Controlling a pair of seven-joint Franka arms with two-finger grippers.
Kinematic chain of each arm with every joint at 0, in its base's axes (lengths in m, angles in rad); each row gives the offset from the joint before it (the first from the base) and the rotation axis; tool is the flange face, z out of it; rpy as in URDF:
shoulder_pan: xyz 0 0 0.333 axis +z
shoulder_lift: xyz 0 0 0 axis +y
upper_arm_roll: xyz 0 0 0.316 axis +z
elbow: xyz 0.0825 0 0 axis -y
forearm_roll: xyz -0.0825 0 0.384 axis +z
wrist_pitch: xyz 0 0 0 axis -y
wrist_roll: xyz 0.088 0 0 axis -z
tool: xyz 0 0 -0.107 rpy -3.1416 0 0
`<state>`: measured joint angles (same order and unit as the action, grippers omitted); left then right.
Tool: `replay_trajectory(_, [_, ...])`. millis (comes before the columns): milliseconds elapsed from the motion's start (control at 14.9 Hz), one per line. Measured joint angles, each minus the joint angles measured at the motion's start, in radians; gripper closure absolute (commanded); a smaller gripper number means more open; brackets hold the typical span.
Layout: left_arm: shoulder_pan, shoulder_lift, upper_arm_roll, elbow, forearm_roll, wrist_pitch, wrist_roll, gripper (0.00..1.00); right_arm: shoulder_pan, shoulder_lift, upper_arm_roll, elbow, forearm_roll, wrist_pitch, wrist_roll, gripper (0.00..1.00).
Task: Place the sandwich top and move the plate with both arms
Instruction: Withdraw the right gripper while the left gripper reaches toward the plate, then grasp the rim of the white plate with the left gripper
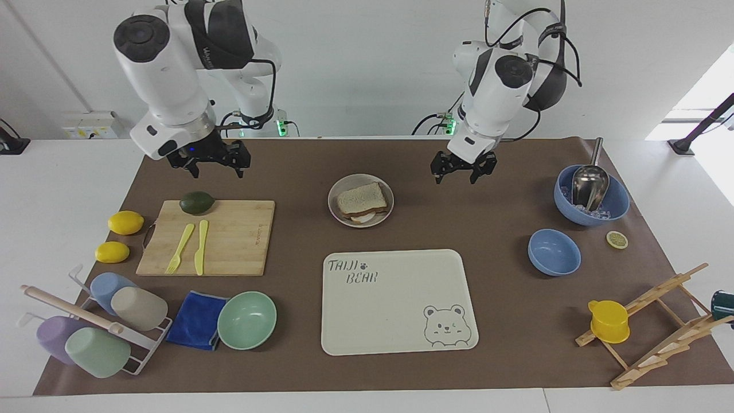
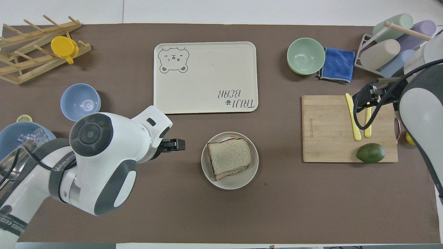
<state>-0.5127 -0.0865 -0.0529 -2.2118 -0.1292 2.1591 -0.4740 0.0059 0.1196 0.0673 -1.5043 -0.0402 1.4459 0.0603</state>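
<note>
your sandwich top [image 1: 361, 198] lies on the plate [image 1: 342, 218], nearer the robots than the bear tray [image 1: 395, 298]. left gripper [image 1: 463, 170] hangs over bare mat beside the plate, fingers spread, empty. right gripper [image 1: 208, 161] hangs over the cutting board near the avocado [image 1: 196, 202], spread wide, empty.

We see two large arms with glossy white rounded shells, broken by dark grey bands at the joints and round black caps on the joint ends. Small pale lettering runs along the grey bands. Loose black cables loop outside each arm toward the wrist. The left gripper [image 1: 463, 170] and the right gripper [image 1: 208, 160] are black, angular and two-fingered beneath white wrist housings.
</note>
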Motion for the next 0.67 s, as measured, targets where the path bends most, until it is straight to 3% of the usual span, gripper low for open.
replay_trajectory(268, [-0.084, 0.03, -0.001, -0.079, -0.058, 0.133, -0.102, 0.0, -0.019, -0.025, 0.001, 0.012, 0.0, -0.057, -0.047, 0.0])
replay_trajectory(669, [-0.115, 0.089, 0.0, -0.107, -0.13, 0.223, -0.121, 0.09, -0.073, -0.043, 0.003, 0.012, 0.001, -0.089, -0.103, 0.0])
